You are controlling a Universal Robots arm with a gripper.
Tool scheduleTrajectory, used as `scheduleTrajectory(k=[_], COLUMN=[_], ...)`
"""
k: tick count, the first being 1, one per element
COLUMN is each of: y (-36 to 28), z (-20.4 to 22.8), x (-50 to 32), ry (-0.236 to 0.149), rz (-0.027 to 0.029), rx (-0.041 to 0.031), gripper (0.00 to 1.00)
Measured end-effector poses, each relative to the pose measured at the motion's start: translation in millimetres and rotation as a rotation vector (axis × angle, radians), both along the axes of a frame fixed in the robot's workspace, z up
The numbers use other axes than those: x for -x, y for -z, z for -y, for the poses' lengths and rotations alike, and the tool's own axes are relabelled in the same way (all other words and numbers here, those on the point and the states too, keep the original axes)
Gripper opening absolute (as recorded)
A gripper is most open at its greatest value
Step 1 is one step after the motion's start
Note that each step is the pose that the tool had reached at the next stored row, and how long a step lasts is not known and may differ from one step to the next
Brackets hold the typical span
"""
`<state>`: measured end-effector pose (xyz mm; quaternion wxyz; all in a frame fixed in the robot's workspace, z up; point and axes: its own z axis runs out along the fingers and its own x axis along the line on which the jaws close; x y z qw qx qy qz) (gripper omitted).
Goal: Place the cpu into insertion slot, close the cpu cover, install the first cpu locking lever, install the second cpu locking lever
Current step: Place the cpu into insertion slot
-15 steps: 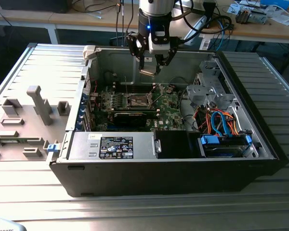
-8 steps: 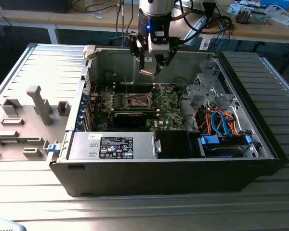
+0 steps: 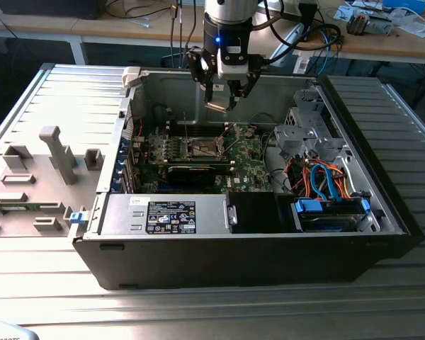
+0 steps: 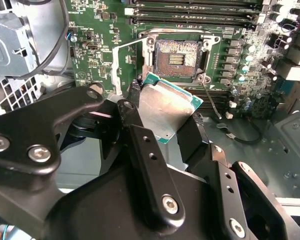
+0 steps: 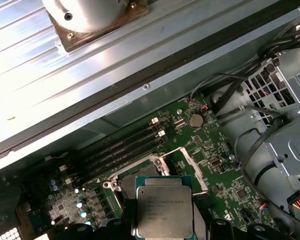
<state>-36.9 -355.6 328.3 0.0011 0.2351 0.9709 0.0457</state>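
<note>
While the gripper point(image 3: 224, 101) hangs over the open computer case point(image 3: 269, 244) in the exterior view, it holds the cpu point(image 3: 218, 106) at its tips, well above the green motherboard point(image 3: 249, 164). The insertion slot point(image 3: 202, 148) lies below, nearly straight under the chip.

In the second wrist view the two black fingers point(image 4: 140, 142) pinch the cpu point(image 4: 166, 107) on two opposite edges, and its silvery face is turned to the camera. Behind the chip, the slot point(image 4: 175, 56) shows its bare contacts and nothing sits in it. Chip and slot are apart. The chip's edges do not run parallel with the slot's sides here, though the slanted camera may cause a part of this.

In the first wrist view the cpu point(image 5: 164, 212) hides a part of the slot. Beside it the cpu cover point(image 5: 194, 166), a thin silver frame, seems to stand swung open, so the way down looks free.

The step in hand appears to be the placing of the chip. To do it well, the chip should probably be kept level and turned until its sides match the slot's metal rim. It should then go straight down without sliding over the contacts, with the grip firm but on the edges alone.
</note>
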Motion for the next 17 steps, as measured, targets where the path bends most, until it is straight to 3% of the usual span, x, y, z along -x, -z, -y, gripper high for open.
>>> scheduleTrajectory(k=[17], y=[0.1], z=[0.0], x=[0.0], ry=[0.033], rz=[0.0], rx=[0.0], gripper=[0.54])
